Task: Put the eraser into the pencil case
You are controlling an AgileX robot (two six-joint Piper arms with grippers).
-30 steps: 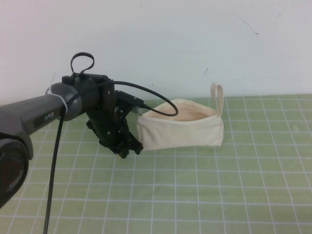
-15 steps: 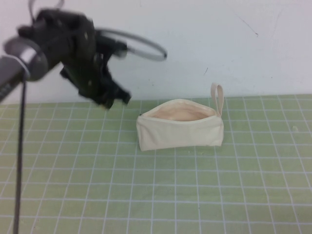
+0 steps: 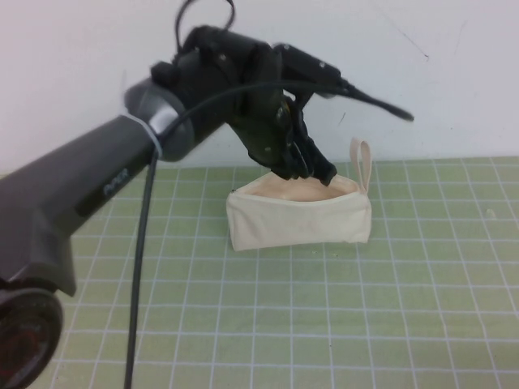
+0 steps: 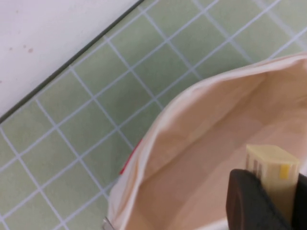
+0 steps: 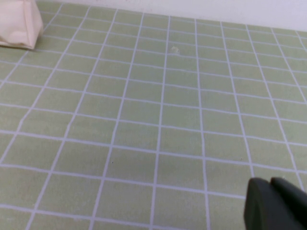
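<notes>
The cream pencil case [image 3: 298, 216] stands open on the green grid mat, its loop strap [image 3: 362, 164] at its right end. My left gripper [image 3: 312, 173] hangs just over the case's open mouth, shut on the pale yellow eraser [image 4: 271, 167]. In the left wrist view the eraser sits between the dark fingers [image 4: 249, 201] above the beige lining [image 4: 211, 143]. The eraser is hidden in the high view. My right gripper [image 5: 273, 203] is shut and empty, high over bare mat far to the right of the case [image 5: 17, 24].
A white wall [image 3: 438, 73] rises just behind the case. The green grid mat [image 3: 324, 324] stretches in front and to the right. The left arm [image 3: 89, 194] and its cable [image 3: 142, 267] cross the left side of the mat.
My left gripper has risen from the mat left of the case, swung up and to the right, and now hangs over the case's open mouth. The case has not moved.
</notes>
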